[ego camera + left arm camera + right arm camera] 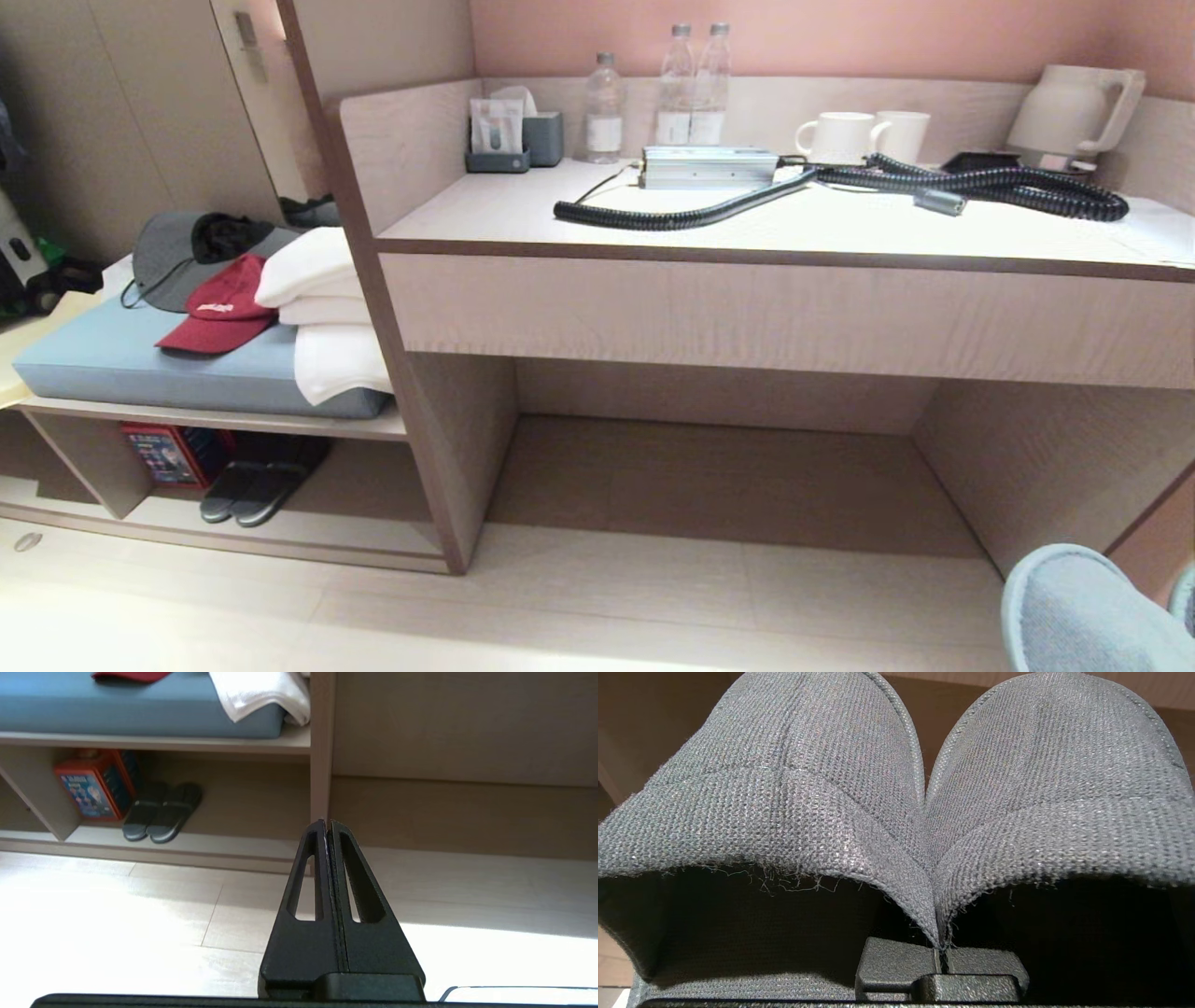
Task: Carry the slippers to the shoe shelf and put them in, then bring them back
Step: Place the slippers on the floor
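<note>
Slippers (896, 812): clamped in right gripper (942, 952), toes forward | Shoe shelf (280, 551): 10 o'clock of them | Left gripper (328, 826): closed, empty, nearer shelf.

Grey-blue, finely ribbed knit on the slippers (784, 788). Light beige wood grain on the shoe shelf (355, 537); near-black on the slide pair (257, 485) inside, red-orange with blue print on the box (173, 453) beside it. Dusty blue for the cushion (112, 359), deep red with white lettering for the cap (222, 308), white for the towels (322, 308). Matte black on the left hand (327, 826). Pale pink across the wall (840, 37).
</note>
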Robot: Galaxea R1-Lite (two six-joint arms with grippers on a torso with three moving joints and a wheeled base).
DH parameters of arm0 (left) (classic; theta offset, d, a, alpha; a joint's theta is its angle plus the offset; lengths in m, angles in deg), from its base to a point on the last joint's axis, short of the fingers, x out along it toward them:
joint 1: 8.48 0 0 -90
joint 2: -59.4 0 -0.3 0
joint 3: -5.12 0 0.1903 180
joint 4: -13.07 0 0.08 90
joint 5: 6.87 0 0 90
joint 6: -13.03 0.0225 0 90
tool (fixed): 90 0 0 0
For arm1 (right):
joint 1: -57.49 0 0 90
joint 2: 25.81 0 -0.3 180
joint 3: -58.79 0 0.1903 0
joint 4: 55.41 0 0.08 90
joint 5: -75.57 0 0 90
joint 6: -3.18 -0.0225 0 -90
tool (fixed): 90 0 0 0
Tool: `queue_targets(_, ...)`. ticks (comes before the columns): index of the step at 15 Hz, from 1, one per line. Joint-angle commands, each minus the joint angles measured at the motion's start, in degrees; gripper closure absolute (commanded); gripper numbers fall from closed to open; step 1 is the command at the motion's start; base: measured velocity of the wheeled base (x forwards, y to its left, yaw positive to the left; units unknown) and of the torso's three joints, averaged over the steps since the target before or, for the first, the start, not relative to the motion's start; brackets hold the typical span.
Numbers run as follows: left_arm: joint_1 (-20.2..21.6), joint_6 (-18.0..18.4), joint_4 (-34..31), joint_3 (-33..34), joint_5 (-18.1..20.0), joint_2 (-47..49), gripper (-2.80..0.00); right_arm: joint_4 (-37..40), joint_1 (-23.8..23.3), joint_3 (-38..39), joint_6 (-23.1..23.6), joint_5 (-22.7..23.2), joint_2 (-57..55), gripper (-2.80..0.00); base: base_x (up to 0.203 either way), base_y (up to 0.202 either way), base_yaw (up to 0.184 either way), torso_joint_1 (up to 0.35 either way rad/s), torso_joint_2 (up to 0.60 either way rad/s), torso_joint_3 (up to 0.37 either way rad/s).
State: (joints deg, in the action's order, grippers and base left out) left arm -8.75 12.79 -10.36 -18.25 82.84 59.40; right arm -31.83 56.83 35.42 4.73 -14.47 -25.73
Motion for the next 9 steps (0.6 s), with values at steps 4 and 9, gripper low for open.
queue_targets(4,0.00,-0.20,0.07,0.09,-0.06,0.00,0.00,0.05,-0.01,0.00,-0.23,0.04,0.10,0.00,0.000,0.000,0.000,0.004,0.00,-0.198)
queue_targets(9,0.00,0.95,-0.58,-0.09,0.12,0.04,0.00,0.05,-0.04,0.00,-0.20,0.12,0.19,0.00,0.000,0.000,0.000,0.003,0.00,-0.200)
